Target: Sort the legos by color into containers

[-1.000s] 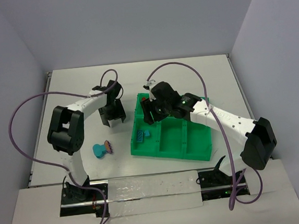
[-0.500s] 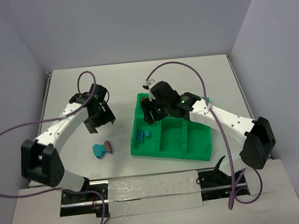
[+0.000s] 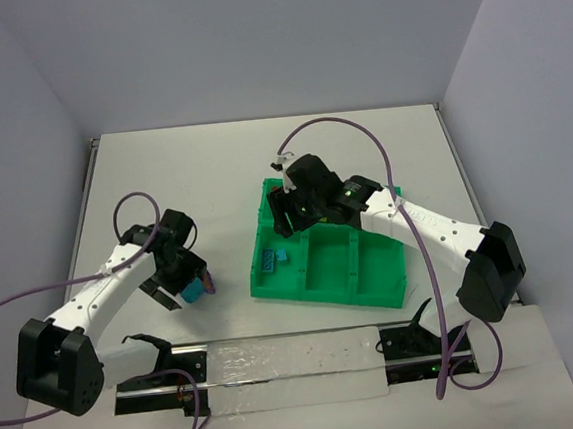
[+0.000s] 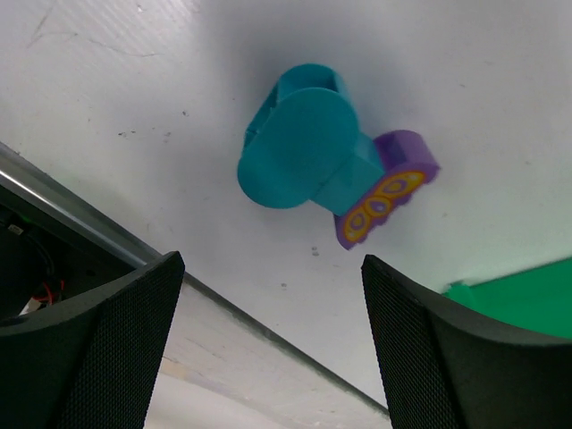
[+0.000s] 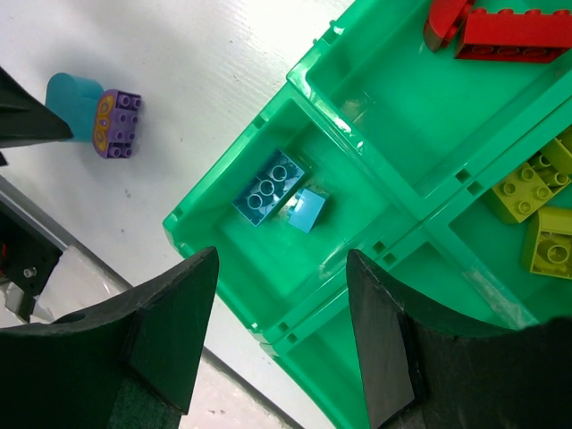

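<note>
Green plastic tray (image 3: 323, 290) shows seven bricks to the right wrist camera: two blue bricks (image 5: 270, 188), one darker and one pale, in the near-left corner compartment, two red bricks (image 5: 505, 40) in the compartment behind it, and three yellow-green bricks (image 5: 527, 183) beside the red. The right gripper (image 5: 281, 259) hovers over the tray, fingers apart and empty. One teal-and-purple piece (image 4: 331, 170) lies on the white table (image 3: 212, 171) beneath the left gripper (image 4: 268, 268), which is spread wide and holds nothing.

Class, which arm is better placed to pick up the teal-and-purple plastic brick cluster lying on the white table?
Left. The left tool, open, hangs close to the teal-and-purple plastic brick cluster; the right tool is over the bright green plastic tray.
</note>
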